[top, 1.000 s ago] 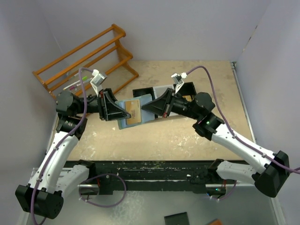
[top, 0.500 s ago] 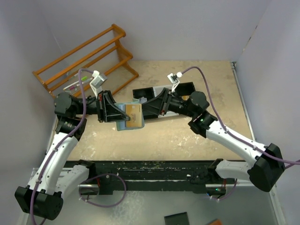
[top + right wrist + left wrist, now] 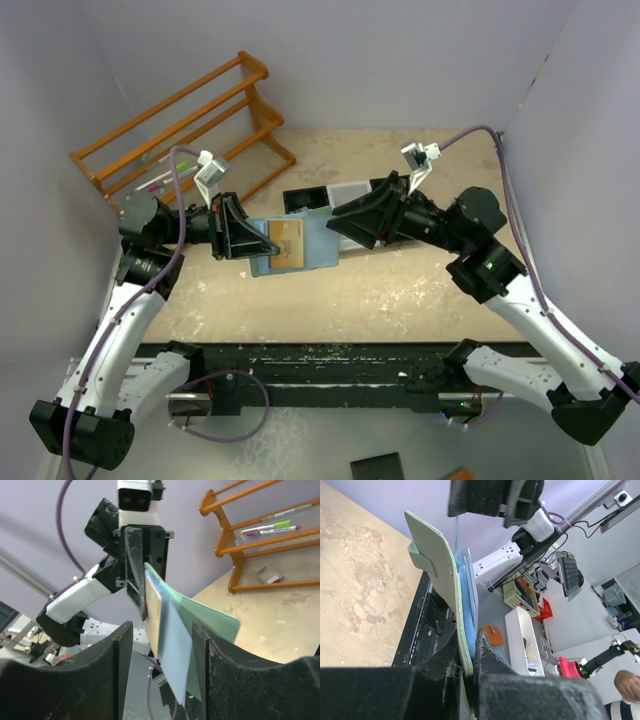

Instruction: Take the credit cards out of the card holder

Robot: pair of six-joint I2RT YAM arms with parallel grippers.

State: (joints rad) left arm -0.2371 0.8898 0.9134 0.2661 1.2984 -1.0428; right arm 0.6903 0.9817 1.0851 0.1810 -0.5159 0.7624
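Note:
The card holder [image 3: 318,243] hangs open above the table, teal-green outside and light blue inside. My left gripper [image 3: 262,243] is shut on its left edge; in the left wrist view the green cover [image 3: 434,570] runs down into the pinched fingers [image 3: 490,665]. A tan credit card [image 3: 287,243] sits in the blue inner side, its edge [image 3: 152,612] showing in the right wrist view. My right gripper [image 3: 335,222] is open just right of the holder. Its jaws [image 3: 162,667] stand either side of the blue flap [image 3: 176,645] without touching it.
A wooden rack [image 3: 180,125] stands at the back left with pens [image 3: 270,527] on a shelf. A black-and-white bin tray [image 3: 345,193] lies on the table behind the holder. A small flat item [image 3: 268,574] rests on the table under the rack.
My right gripper has opened and drawn back to the right, away from the card holder. The left gripper has tightened on the holder's edge and stayed roughly in place.

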